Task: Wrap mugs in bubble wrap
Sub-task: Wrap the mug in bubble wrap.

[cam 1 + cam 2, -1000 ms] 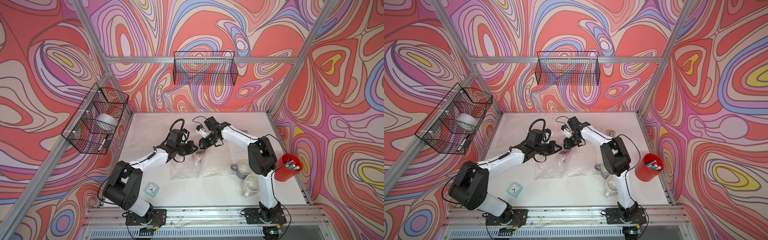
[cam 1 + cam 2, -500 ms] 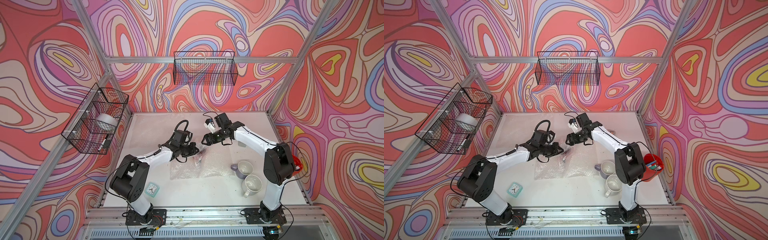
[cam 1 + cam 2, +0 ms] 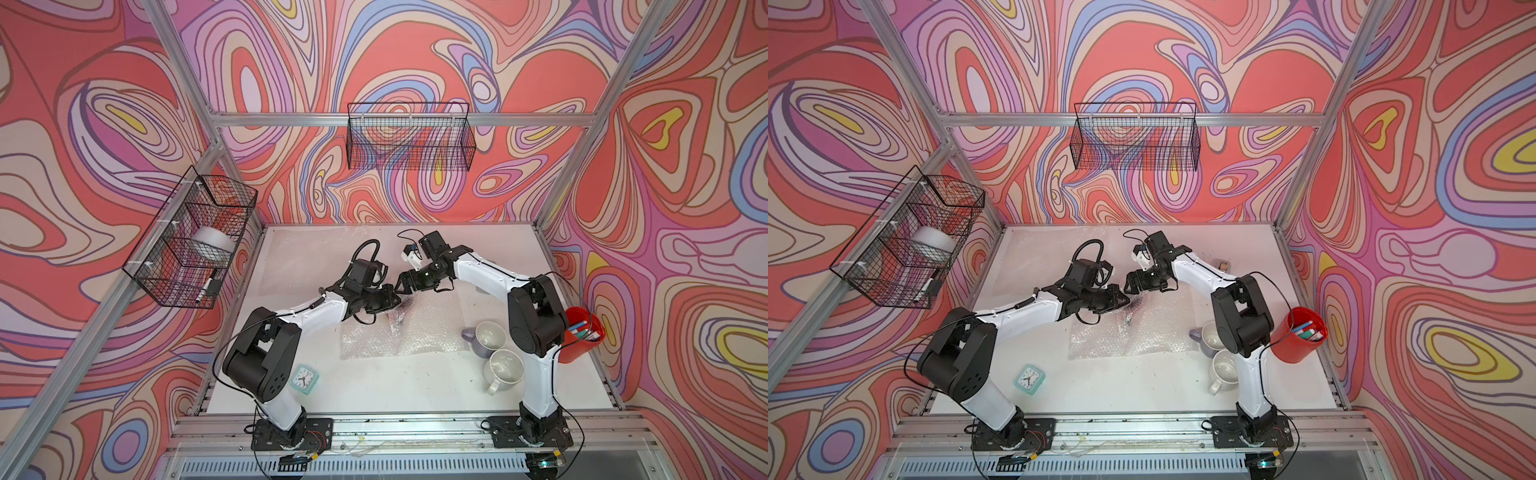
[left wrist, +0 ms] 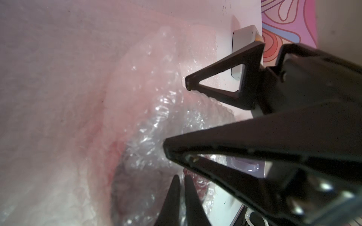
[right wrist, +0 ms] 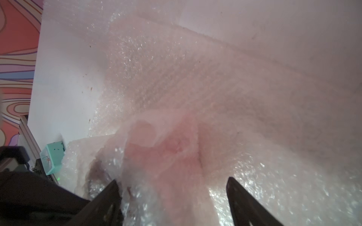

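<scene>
Swirly pink-and-orange walls (image 3: 415, 62) all round, with a white table (image 3: 374, 390) in the middle of it. On the left wall there's a wire basket (image 3: 166, 266) holding a white roll (image 3: 214, 243), and a little teal clock (image 3: 304, 377) lies on the table by the left arm's base.

The left gripper (image 3: 395, 298) reaches in to the raised ridge of the bubble wrap (image 3: 424, 336), which lies crumpled mid-table. In the left wrist view its fingers (image 4: 174, 195) are almost pressed together, with just a sliver between them. I honestly can't tell if any wrap is caught in there.

A reddish patch shows through the plastic right at that ridge. That's the red mug (image 3: 1134, 310), under the wrap.

The right gripper (image 3: 405, 286) sits just beside the left one, tips nearly meeting it. Its fingers (image 5: 241, 195) are spread wide on either side of the bunched wrap, not clamping anything.

Further right, the lavender mug (image 3: 482, 338) and white mug (image 3: 506, 370) stand bare and upright, touching each other just off the wrap's edge. The red cup (image 3: 577, 345) of markers is at the far right edge — behind the right arm.
</scene>
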